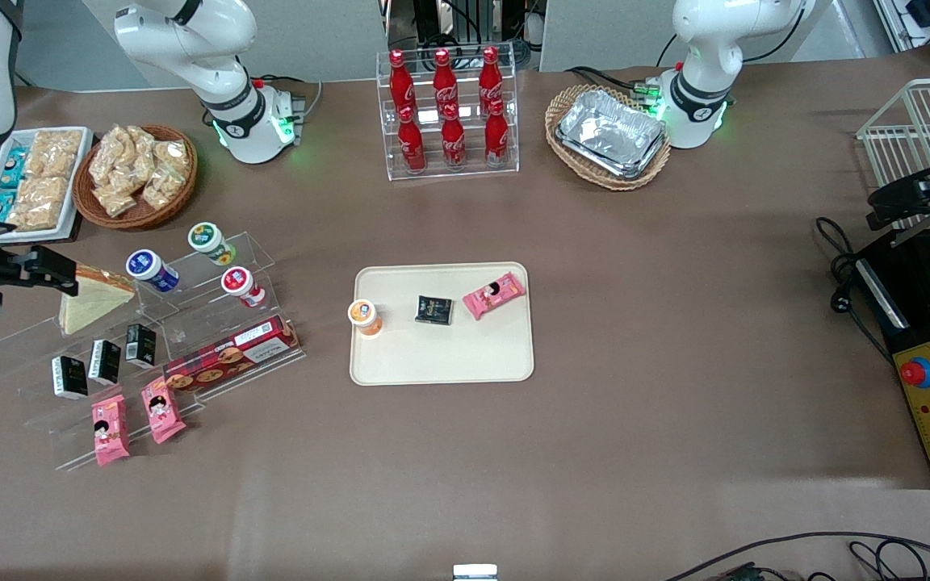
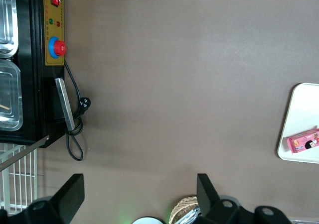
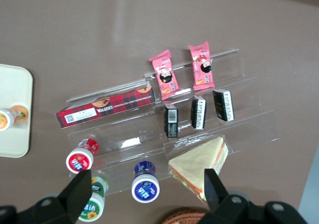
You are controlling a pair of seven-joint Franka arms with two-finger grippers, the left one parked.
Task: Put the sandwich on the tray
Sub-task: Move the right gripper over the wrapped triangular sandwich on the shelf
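Cream triangular sandwich (image 3: 200, 163): one corner hidden by black gripper (image 3: 147, 191) finger. Cream-beige rectangular tray (image 3: 15, 114) cut by frame edge. Small black packets (image 3: 198, 112): print unreadable.

I see my black two-finger gripper (image 1: 57, 270) above the clear acrylic stand (image 1: 190, 319), beside the pale triangular sandwich (image 1: 92, 298).

gripper (image 1: 69, 274) is hovering open high above the sandwich (image 1: 92, 297), nothing touching its fingers | blue cup (image 1: 152, 269) is crowding the sandwich on the tray-ward side | tray (image 1: 441, 363) is lying well apart across bare table | orange cup (image 1: 365, 315), black packet (image 1: 433, 310), pink packet (image 1: 494, 294) are taking its farther half, nearer half is lying free
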